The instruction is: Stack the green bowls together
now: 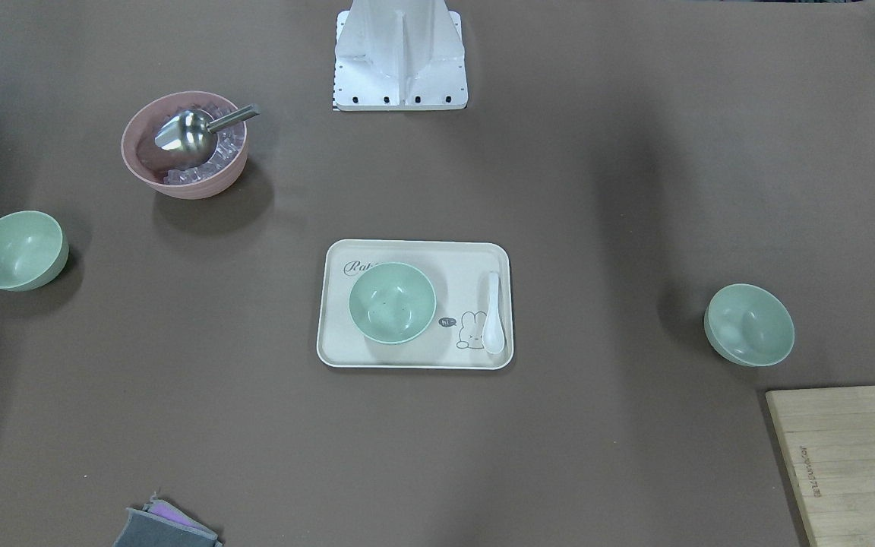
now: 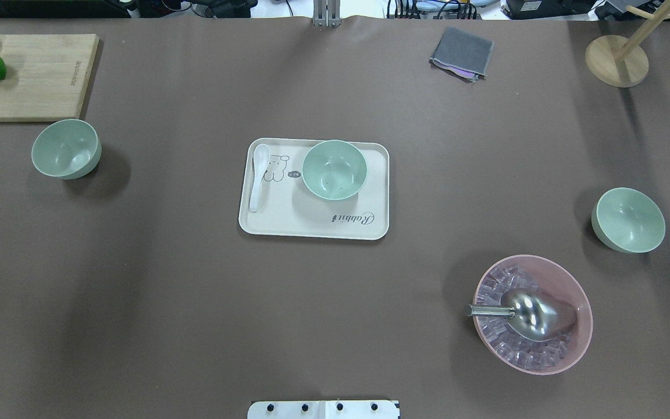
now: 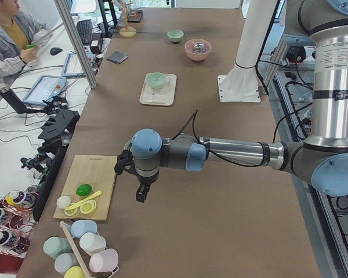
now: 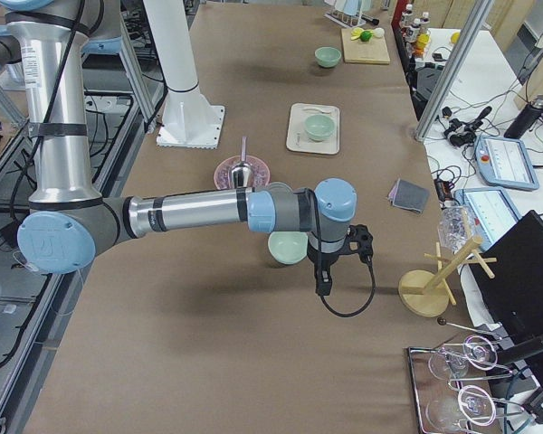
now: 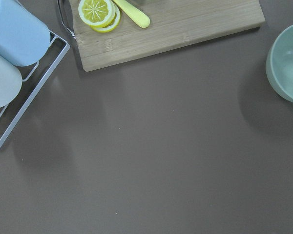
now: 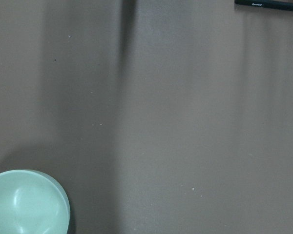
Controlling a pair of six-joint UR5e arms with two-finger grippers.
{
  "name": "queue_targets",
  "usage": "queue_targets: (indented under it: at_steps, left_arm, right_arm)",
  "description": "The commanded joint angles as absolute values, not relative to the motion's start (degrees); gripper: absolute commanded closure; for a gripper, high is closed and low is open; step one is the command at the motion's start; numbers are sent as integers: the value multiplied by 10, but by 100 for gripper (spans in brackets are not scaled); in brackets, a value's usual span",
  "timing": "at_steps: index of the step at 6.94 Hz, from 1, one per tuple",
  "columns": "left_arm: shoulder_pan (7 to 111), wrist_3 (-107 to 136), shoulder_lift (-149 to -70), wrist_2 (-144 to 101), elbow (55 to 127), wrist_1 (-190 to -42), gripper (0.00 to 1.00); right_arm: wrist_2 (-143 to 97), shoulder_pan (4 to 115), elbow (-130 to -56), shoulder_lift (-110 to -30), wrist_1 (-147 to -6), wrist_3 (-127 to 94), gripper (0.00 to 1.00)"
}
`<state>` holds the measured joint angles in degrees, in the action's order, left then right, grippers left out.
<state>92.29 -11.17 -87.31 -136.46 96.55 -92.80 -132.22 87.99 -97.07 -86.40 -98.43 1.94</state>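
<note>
Three pale green bowls stand apart on the brown table. One green bowl [image 2: 334, 170] sits on the cream tray [image 2: 312, 224]. A second bowl [image 2: 66, 149] is at the table's left, by the cutting board, and shows in the left wrist view [image 5: 288, 63]. The third bowl [image 2: 628, 220] is at the right and shows in the right wrist view [image 6: 27, 204]. My left gripper [image 3: 140, 194] hangs over the table near the left bowl. My right gripper [image 4: 324, 285] hangs just beyond the right bowl [image 4: 290, 246]. Whether either is open, I cannot tell.
A pink ribbed bowl [image 2: 567, 273] with ice and a metal scoop [image 2: 530, 314] stands near the right bowl. A white spoon [image 2: 258, 177] lies on the tray. A cutting board [image 2: 38, 75] with fruit, a grey cloth [image 2: 462, 53] and a wooden stand [image 2: 616, 60] line the far edge.
</note>
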Motion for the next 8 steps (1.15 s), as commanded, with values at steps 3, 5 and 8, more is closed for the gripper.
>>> queue_targets:
  at_steps: [3,5,8]
  left_arm:
    - [926,-113,-863,-1367,962,-923,2]
    - [929,-113,-835,-1365,959,-925,2]
    - [927,-113,-838,-1364,958,-929,2]
  right_arm:
    - [-1318,881,-969,-872,-1011,58,0]
    - [-1318,881,-970,-872,-1012,58,0]
    - [-1319,885,-969,-873,-1011,55,0]
